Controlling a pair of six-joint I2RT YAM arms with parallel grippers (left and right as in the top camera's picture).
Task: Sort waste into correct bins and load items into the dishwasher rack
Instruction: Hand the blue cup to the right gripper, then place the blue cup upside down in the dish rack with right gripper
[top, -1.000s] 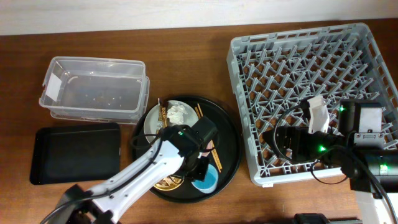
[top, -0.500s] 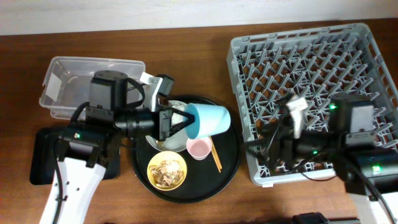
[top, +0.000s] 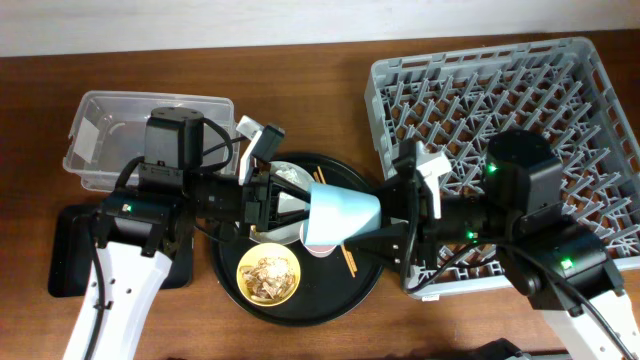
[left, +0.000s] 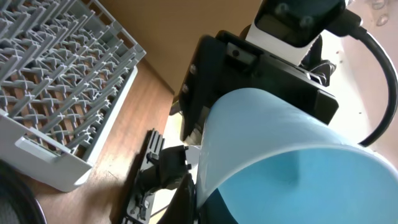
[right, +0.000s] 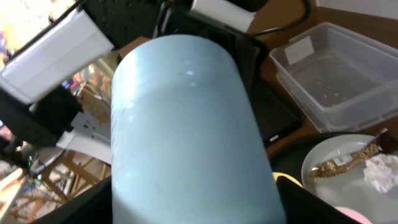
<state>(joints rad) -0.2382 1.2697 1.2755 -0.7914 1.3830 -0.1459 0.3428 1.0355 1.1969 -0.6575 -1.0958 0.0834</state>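
My left gripper (top: 310, 205) is shut on the rim of the light-blue cup (top: 345, 215) and holds it on its side above the round black tray (top: 365, 280). My right gripper (top: 388, 224) is open, with its fingers on either side of the cup's base end. The cup fills the left wrist view (left: 292, 155) and the right wrist view (right: 186, 124). On the tray are the grey plate (top: 285, 176) with tissue (right: 379, 174) and a gold wrapper (right: 345, 160), the yellow bowl (top: 268, 273) of food scraps, the pink cup (top: 318, 251), half hidden, and the chopsticks (top: 349, 260).
The grey dishwasher rack (top: 500, 110) stands at the right, just behind my right arm. The clear tub (top: 150, 140) is at the back left. The flat black tray (top: 85, 250) lies in front of it, partly under my left arm.
My left gripper lifted the light-blue cup off the tray. My right gripper moved left from the rack until its fingers reached around the cup's base.
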